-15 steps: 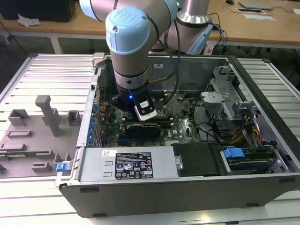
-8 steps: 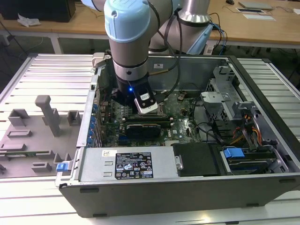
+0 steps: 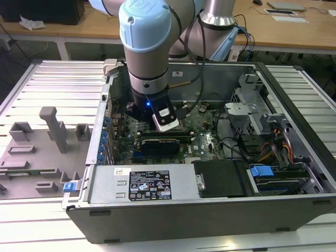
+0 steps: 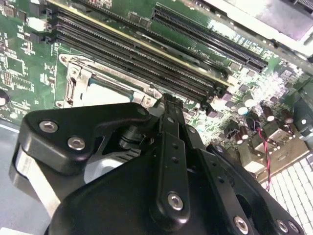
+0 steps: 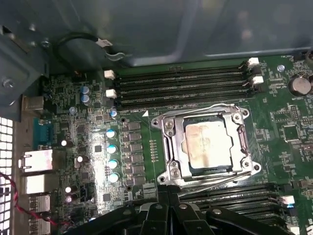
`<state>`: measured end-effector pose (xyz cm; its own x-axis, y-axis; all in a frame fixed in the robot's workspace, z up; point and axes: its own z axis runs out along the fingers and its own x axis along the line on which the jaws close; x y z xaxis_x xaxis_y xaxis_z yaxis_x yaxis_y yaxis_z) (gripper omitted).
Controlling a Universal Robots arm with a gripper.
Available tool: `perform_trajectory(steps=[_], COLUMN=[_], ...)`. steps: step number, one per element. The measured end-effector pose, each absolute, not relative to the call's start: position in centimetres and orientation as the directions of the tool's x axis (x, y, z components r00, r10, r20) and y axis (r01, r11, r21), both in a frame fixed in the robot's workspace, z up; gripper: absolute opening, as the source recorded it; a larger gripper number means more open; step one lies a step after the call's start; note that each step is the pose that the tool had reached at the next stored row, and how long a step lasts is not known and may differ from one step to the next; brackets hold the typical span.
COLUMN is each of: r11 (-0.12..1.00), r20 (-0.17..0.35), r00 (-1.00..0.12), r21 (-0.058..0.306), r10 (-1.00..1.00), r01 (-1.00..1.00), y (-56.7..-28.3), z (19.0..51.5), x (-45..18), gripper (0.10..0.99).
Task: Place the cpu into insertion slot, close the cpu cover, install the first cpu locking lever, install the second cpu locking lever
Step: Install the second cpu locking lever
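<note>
In the first wrist view the cpu (image 5: 208,144), a pale tan-silver square, lies in the insertion slot (image 5: 182,152). The silvery cpu cover (image 5: 168,147) lies flat over it, framing it. Thin wire locking levers run along the socket's edges, one (image 5: 220,180) on the side nearest my fingers and one (image 5: 243,142) on the opposite side. My gripper (image 5: 168,191) is shut, its black fingertips together right at the socket's edge by the nearer lever; whether they touch it is unclear. In the second wrist view the gripper (image 4: 166,100) points at the cover (image 4: 80,81).
The green motherboard (image 3: 205,142) lies inside an open computer case (image 3: 210,189), with the arm's wrist (image 3: 152,100) reaching down into it. Long black memory slots (image 5: 181,85) flank the socket on two sides. Drive bays and cables (image 3: 262,142) fill the exterior view's right. Grey fixtures (image 3: 52,131) stand outside the case.
</note>
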<state>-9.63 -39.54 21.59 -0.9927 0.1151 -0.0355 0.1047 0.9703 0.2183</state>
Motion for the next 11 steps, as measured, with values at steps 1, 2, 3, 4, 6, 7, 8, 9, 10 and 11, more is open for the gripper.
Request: perform_trajectory(steps=[1,2,3,4,6,7,8,9,10,11], r11=[0.97,0.97,0.97,0.97,0.97,0.97,0.969,0.969,0.969,0.97], r20=[-0.036,-0.036,-0.036,-0.035,-0.035,-0.035,-0.035,-0.035,-0.035,-0.035], r00=[-0.993,-0.993,-0.993,-0.993,-0.993,-0.993,-0.993,-0.993,-0.993,-0.993], r21=[0.218,0.219,0.22,0.221,0.221,0.222,0.222,0.222,0.222,0.222], r10=[0.115,0.115,0.115,0.115,0.115,0.115,0.115,0.115,0.115,0.114], r01=[0.105,0.105,0.105,0.104,0.104,0.104,0.104,0.104,0.104,0.104], y=[-39.5,-39.5,-39.5,-39.5,-39.4,-39.4,-39.3,-39.3,-39.2,-39.2], z=[21.3,21.1,20.9,20.7,20.5,20.5,20.4,20.3,20.2,20.1], x=[-9.6,-9.6,-9.6,-9.6,-9.6,-9.6,-9.6,-9.6,-9.6,-9.6], gripper=[0.106,0.106,0.106,0.106,0.106,0.106,0.106,0.106,0.106,0.106])
